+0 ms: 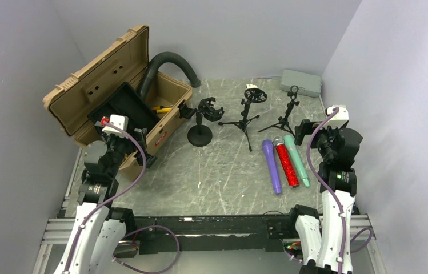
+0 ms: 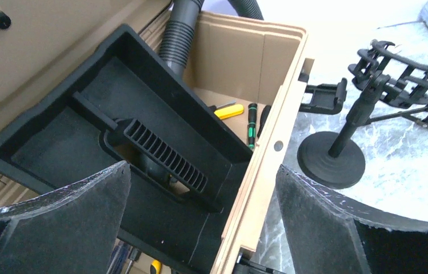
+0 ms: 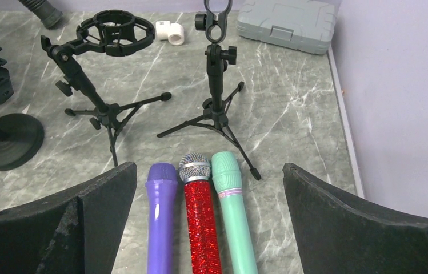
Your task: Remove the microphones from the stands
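Marble table (image 1: 217,182), three microphones (image 1: 286,165) flat near right edge, right tool (image 1: 302,132) agape

A robotics lab test cell. Plain pale partition walls (image 1: 17,85) close in a grey marbled counter (image 1: 217,177) on the left, far and right. Along the near edge an aluminium frame (image 1: 54,231) carries two white robot arms (image 1: 88,237) trailing purple cables (image 1: 138,165). Microphones (image 1: 286,165) lie in a neat row on the right, set out like props.

Black tray (image 2: 86,114) in tan case (image 2: 257,51) (round-base stand (image 2: 331,157) beside); pincer (image 2: 203,214) spread
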`<state>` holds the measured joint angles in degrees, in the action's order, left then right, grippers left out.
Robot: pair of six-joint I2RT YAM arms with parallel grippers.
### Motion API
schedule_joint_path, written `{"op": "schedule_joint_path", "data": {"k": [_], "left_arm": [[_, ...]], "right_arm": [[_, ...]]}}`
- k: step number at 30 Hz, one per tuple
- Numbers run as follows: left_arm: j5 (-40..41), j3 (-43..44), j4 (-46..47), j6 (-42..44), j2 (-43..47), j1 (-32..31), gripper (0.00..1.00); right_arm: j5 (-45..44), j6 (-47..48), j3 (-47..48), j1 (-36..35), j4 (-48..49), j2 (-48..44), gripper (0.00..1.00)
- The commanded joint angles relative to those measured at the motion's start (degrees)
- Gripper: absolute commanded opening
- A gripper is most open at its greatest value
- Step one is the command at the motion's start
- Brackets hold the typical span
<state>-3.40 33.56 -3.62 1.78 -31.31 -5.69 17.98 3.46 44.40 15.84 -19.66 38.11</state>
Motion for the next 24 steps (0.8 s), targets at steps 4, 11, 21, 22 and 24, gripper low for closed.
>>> {"op": "schedule_joint_path", "data": {"k": [4,11,21,22,24], "left_arm": [[0.3,-2.63,5.62,0.69,0.58,0.71,1.0],[1.34,-2.56,5.34,0.12,-0.45,0.77,0.99],[2.75,-1.4,3.98,-0.22,-0.55,0.77,0.99],[2.97,-1.33,3.85,-0.28,-0.43,0.83,0.99],[3.21,-1.22,3.72,-0.29,-0.35,0.86,0.99]], "right_arm": [[-0.59,0.47,-0.28,0.34,2.19,-0.81,1.0],[-0.97,0.65,-0.44,0.44,2.43,-0.37,1.0],[-1.09,0.67,-0.59,0.54,2.79,0.6,1.0],[-1.23,0.73,-0.63,0.54,2.79,0.65,1.0],[-1.37,0.68,-0.63,0.54,2.91,0.7,1.0]]}}
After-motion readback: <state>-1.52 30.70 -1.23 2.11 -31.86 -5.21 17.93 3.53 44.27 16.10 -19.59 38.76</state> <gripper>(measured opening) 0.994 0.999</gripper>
